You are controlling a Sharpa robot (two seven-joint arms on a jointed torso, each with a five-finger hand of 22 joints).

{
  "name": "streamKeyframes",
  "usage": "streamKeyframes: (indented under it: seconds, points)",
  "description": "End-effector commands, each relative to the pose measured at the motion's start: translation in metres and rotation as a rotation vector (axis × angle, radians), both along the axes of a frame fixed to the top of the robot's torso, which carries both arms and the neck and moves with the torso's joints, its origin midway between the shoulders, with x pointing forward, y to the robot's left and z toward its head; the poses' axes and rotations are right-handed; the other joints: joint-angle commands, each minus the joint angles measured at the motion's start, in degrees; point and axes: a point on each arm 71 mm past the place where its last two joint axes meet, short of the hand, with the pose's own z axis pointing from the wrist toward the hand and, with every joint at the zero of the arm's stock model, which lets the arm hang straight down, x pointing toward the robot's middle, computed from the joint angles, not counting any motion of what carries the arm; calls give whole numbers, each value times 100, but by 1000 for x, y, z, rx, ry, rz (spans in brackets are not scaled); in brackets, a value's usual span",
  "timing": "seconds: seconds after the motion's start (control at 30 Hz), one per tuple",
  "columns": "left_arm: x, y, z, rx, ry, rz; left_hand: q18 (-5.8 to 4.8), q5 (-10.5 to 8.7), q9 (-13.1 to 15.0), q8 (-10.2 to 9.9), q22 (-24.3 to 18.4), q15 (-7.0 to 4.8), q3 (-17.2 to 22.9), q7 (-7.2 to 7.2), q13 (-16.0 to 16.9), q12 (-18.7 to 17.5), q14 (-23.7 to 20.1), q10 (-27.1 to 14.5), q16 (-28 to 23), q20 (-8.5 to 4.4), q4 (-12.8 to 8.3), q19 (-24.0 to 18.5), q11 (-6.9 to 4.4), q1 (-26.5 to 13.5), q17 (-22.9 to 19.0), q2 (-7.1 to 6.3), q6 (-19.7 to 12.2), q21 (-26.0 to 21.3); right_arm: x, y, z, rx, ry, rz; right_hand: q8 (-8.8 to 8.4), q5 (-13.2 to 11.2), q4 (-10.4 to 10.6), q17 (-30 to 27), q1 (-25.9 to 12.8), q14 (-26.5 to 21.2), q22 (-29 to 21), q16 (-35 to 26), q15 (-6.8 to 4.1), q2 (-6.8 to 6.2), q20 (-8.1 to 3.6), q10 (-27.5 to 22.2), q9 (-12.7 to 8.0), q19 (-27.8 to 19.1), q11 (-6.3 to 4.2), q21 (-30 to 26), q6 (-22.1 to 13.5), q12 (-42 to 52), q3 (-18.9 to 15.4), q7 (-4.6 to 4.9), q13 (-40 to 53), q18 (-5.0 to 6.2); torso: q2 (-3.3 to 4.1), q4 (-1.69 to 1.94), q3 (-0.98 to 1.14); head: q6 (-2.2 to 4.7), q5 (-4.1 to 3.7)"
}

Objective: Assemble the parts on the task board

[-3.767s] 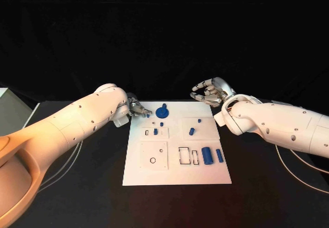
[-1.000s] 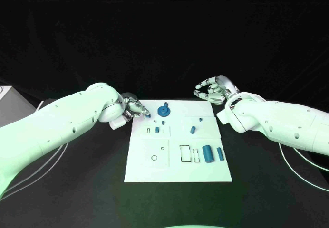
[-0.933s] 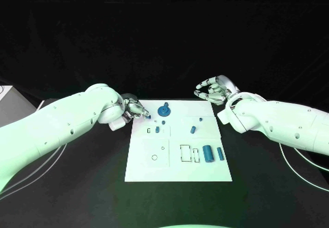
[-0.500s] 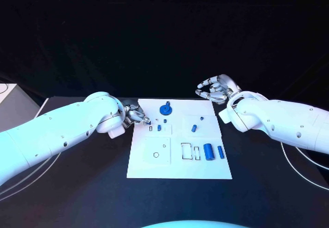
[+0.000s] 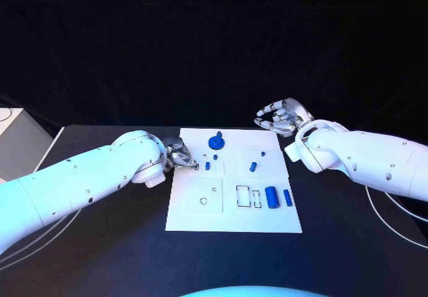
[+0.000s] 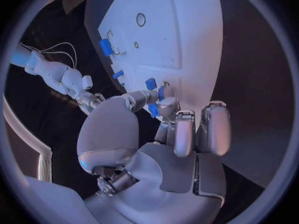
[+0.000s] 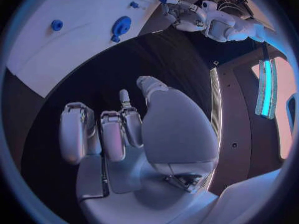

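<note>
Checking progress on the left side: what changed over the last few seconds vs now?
The left hand has moved from the task board's far left corner toward the robot along the left edge, and now sits over the small slots there, pinching a small blue part between its fingertips. The right hand stays raised beyond the board's far right corner, holding nothing. The round blue part and two blue cylinders lie where they were.

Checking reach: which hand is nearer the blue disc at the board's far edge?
Left. The left hand is over the board's left edge, just beside the disc and a little nearer the robot. The right hand hangs off the board past its far right corner, farther from the disc.
</note>
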Motion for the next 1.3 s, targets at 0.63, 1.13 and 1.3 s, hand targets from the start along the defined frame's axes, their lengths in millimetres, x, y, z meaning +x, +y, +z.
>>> streamKeyframes:
  seconds: [0.63, 1.13, 1.3]
  points:
    - [2, -7, -5, 66, -28, -19, -38, 59, -15, 47, 350, -50, 1195, -74, 25, 46, 616, 69, 19, 0, -1232, 54, 6, -27, 1509, 48, 124, 44, -1, 3, -1, -5, 4, 24, -16, 41, -3, 593, -6, 375, 712, -31, -19, -64, -13, -1, 14, 117, -2, -32, -35, 8, 33, 10, 770, 70, -3, -2, 14, -47, -10]
    - [0, -14, -7, 101, -4, -61, -35, 56, -17, 48, 338, -51, 1193, -75, -6, 29, 616, 61, 19, -3, -1238, 45, 4, -34, 1509, 49, 124, 38, -1, 3, -1, -4, 5, 25, -16, 41, -3, 593, -6, 375, 712, -31, -19, -64, -13, -1, 14, 117, -2, -32, -35, 8, 33, 10, 770, 70, 0, 0, 10, -68, -27]
    - [-1, -13, -8, 110, 4, -69, -36, 55, -19, 48, 339, -52, 1192, -76, -16, 23, 616, 57, 19, -4, -1246, 46, 3, -32, 1509, 45, 122, 38, -2, 2, 0, -5, 5, 24, -16, 41, -3, 593, -6, 375, 712, -31, -19, -64, -13, -1, 14, 117, -2, -32, -35, 8, 33, 10, 770, 70, 0, 4, 9, -80, -33]
